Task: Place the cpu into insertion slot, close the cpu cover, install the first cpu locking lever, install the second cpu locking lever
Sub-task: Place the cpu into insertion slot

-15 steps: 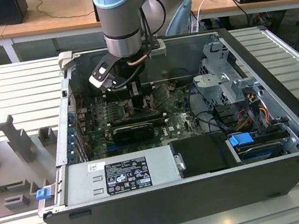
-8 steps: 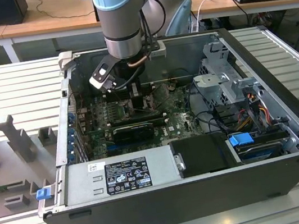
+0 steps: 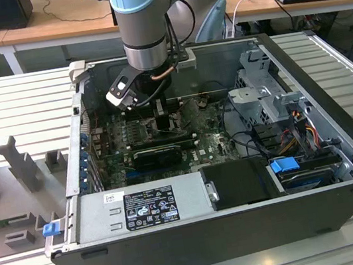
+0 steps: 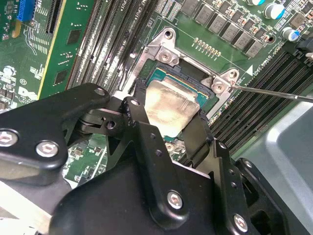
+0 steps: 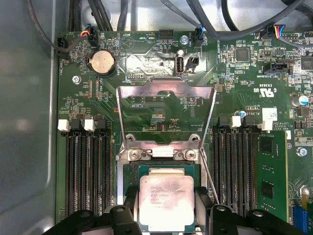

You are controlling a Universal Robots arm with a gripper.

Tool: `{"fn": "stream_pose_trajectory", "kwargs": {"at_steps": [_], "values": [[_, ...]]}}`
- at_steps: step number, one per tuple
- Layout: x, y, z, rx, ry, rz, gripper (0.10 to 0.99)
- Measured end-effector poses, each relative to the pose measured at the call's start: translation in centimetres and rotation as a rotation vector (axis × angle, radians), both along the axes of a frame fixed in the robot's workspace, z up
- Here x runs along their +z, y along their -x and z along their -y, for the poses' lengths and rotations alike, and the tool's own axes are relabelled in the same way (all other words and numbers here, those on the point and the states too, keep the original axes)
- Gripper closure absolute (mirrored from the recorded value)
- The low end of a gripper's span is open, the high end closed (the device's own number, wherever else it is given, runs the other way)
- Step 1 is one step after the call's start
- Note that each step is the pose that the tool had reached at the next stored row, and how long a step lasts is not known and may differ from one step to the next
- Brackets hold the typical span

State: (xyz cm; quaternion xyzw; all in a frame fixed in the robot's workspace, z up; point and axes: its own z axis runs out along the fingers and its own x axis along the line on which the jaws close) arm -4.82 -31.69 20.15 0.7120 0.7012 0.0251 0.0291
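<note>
Claw [image 4: 164, 113] open, fingers at two opposite sides of cpu, not gripping it. Cpu lies in or just above slot [image 4: 189, 78], mid-board inside the case [image 3: 245, 229] on the desk [image 3: 11, 105]; cannot tell if it is fully seated. Cover [image 5: 166, 90] is swung open, clear of the slot. Lever [image 4: 274, 91] looks unlatched. Judgement: placement nearly done; cover and both levers remain.

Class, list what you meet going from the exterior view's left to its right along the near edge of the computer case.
Blue latch → power supply → black box → blue tab.
</note>
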Motion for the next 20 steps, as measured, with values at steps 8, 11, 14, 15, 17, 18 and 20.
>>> {"fn": "stream_pose_trajectory", "kwargs": {"at_steps": [8, 11, 14, 15, 17, 18, 20], "values": [[-0.31, 0.0, -0.18, 0.0, 0.0, 0.0, 0.545], [-0.32, 0.0, -0.18, 0.0, 0.0, 0.0, 0.545], [-0.33, -0.03, -0.23, 0.0, 0.0, 0.0001, 0.471], [-0.33, -0.07, -0.32, 0.0, 0.0, 0.0001, 0.471], [-0.33, -0.12, -0.49, 0.0, 0.0, 0.0001, 0.471], [-0.32, -0.13, -0.49, 0.0, 0.0, 0.0, 0.471], [-0.33, -0.13, -0.49, 0.0, 0.0, 0.0001, 0.471]]}}
